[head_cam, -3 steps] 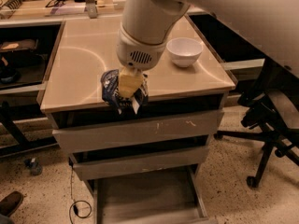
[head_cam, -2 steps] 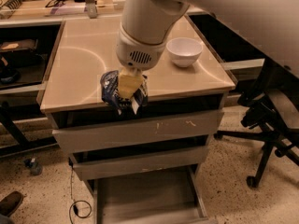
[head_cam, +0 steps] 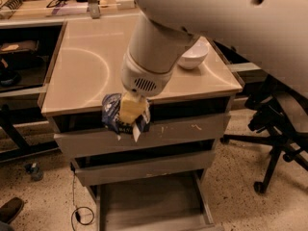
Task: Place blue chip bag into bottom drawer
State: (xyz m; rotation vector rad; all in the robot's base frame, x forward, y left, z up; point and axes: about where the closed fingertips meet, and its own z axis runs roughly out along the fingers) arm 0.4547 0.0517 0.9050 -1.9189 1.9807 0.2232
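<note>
My gripper (head_cam: 131,115) hangs from the big white arm, just in front of the cabinet's front edge a little above the level of the countertop. It is shut on the blue chip bag (head_cam: 111,112), a dark navy crinkly bag with white print that bulges out to the left and below the yellowish fingers (head_cam: 131,107). The bag is off the countertop, in the air. The bottom drawer (head_cam: 149,201) is pulled out near the floor, a shallow grey tray with side rails, directly below the bag.
A white bowl (head_cam: 193,56) sits at the back right of the beige countertop (head_cam: 86,71). The scuffed top drawer (head_cam: 192,131) and middle drawer (head_cam: 144,168) are closed. A black office chair base (head_cam: 274,143) stands to the right. A cable (head_cam: 79,211) lies on the floor at left.
The gripper with the blue chip bag has moved forward off the countertop edge and slightly down, now hanging a little above the level of the countertop.
</note>
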